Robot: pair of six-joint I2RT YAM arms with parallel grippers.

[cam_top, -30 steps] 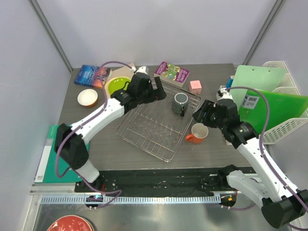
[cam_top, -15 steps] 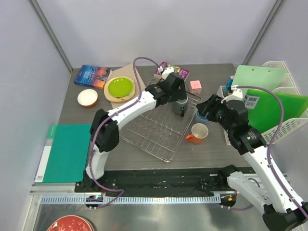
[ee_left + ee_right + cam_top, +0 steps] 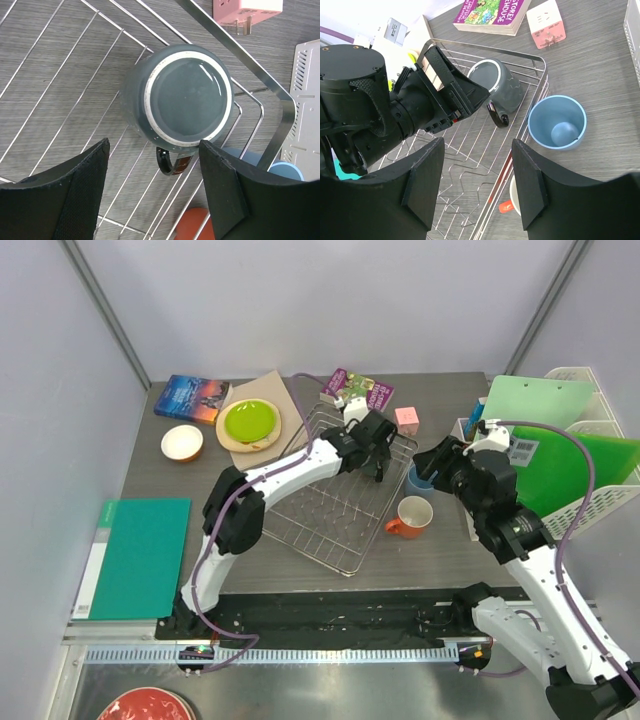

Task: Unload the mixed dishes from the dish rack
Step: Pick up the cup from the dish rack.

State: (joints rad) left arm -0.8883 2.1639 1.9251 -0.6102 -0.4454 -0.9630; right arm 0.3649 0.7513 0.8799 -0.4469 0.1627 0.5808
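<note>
The dark grey mug (image 3: 187, 97) stands in the far right corner of the silver dish rack (image 3: 330, 510), white-ringed end up, handle toward me. My left gripper (image 3: 155, 187) is open and empty, hovering just above the mug; in the top view it (image 3: 376, 460) hides the mug. My right gripper (image 3: 477, 185) is open and empty above the rack's right edge. The light blue mug (image 3: 556, 121) and the orange mug (image 3: 410, 517) stand on the table right of the rack. The lime green plate (image 3: 250, 421) lies on the beige plate (image 3: 262, 440) at far left, beside the small white bowl (image 3: 182, 443).
A purple book (image 3: 357, 392) and a pink block (image 3: 405, 418) lie behind the rack. A blue book (image 3: 190, 398) is at the far left, a teal folder (image 3: 135, 555) at near left. A white basket with green boards (image 3: 570, 460) stands on the right.
My left arm has moved a little right and down to above the dark grey mug. My right gripper has drawn back a little, uncovering the light blue mug.
</note>
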